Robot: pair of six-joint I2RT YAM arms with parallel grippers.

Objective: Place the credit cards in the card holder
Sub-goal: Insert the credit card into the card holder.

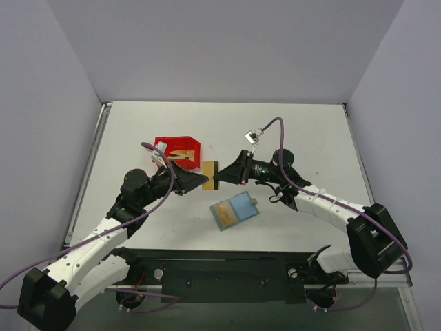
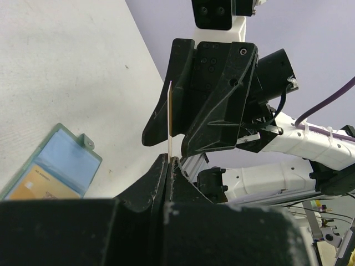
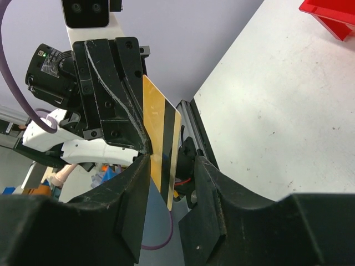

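Note:
One gold credit card (image 1: 210,169) with a dark stripe hangs in the air between the two arms. My left gripper (image 1: 204,179) is shut on its left edge; in the left wrist view the card (image 2: 174,113) rises edge-on from the closed fingertips (image 2: 169,158). My right gripper (image 1: 220,177) is open, its jaws on either side of the card (image 3: 161,130), with a gap on one side (image 3: 172,165). The card holder (image 1: 235,212) lies open on the table below, light blue inside, with a tan card (image 2: 36,185) in a pocket.
A red bin (image 1: 178,153) stands behind the left gripper with more gold cards (image 1: 182,154) in it; its corner shows in the right wrist view (image 3: 330,16). The table's metal side rail runs well away from the card (image 3: 188,113).

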